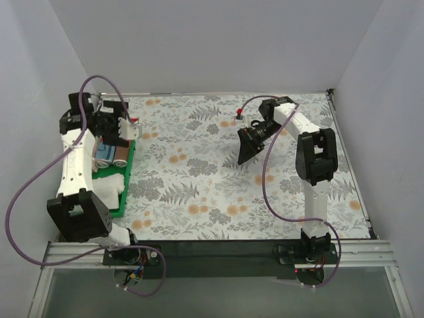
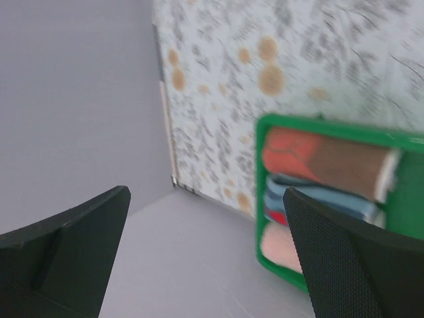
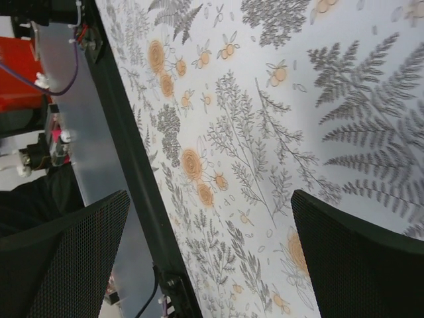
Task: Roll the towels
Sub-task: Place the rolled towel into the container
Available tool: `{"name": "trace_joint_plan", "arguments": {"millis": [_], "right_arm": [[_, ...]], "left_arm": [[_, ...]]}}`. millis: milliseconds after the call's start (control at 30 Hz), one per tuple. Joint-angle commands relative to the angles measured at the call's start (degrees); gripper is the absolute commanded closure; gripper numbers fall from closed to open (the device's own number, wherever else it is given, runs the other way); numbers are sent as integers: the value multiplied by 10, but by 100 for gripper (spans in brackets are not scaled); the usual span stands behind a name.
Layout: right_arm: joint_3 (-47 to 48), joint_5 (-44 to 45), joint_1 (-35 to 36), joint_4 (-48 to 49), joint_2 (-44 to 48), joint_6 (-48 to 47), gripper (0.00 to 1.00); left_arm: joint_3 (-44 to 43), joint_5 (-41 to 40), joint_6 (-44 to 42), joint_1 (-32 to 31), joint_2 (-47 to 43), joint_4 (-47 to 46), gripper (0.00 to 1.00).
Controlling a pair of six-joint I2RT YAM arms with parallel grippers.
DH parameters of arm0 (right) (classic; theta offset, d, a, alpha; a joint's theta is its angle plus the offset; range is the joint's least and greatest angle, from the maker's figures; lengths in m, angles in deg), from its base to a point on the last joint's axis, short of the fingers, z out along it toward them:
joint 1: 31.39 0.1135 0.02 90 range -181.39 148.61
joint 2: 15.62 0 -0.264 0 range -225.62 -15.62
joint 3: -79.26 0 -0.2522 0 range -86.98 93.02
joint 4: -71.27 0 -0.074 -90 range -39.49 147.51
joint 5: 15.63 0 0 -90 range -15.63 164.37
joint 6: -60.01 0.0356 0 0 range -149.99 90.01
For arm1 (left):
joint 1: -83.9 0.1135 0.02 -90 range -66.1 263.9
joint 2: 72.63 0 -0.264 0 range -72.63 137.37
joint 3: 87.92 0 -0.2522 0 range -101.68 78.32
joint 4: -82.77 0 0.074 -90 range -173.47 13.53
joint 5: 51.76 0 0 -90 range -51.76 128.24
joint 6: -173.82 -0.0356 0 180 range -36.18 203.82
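Left gripper [image 2: 205, 199] hangs wide open and empty near the far-left corner of the table [image 1: 218, 165], its arm folded over the green tray [image 1: 128, 175]. Right gripper [image 3: 209, 199] gapes empty too, tipped down just right of the middle. Rolled towels [image 2: 324, 165] sit in the tray by the left edge, partly hidden under the arm and blurred from the wrist.

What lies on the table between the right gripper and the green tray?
No object lies there. In the top view, only the bare floral tablecloth stretches between the right gripper and the green tray.
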Motion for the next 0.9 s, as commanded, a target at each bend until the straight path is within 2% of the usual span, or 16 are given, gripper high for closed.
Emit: {"name": "trace_joint_plan", "arguments": {"millis": [0,33,67,100,167,200,233,333,433,467,600,767,867], "right_arm": [[46,39,-19,27,49,31,1],[49,51,-23,37,60,39,1],[45,73,-33,47,67,57,1],[39,86,-38,77,76,68,1],[24,124,-54,109,108,96,1],[9,134,-59,121,118,103,1],[-1,146,-63,149,142,110,1],[-46,201,-75,205,193,148,1],[-121,254,-75,246,251,202,1],[-149,282,-75,286,267,213,1],[-254,306,-75,344,330,228,1],[-318,301,-75,369,360,239,1],[-319,302,-75,377,369,239,1]], "left_arm": [[-98,-77,233,-76,55,-98,3],[-126,-98,279,-115,98,-93,3],[-189,-116,327,-130,119,-87,3],[-223,-114,427,-155,140,-67,2],[-302,-112,524,-175,192,-49,2],[-317,-123,613,-194,204,-49,2],[-331,-125,659,-219,221,-48,2],[-323,-107,782,-253,227,-63,2],[-252,-91,861,-276,214,-102,2],[-226,-90,878,-280,209,-113,2],[-95,-99,904,-287,176,-180,2],[-46,-124,899,-289,161,-196,2],[-29,-120,891,-290,148,-198,2]]}}
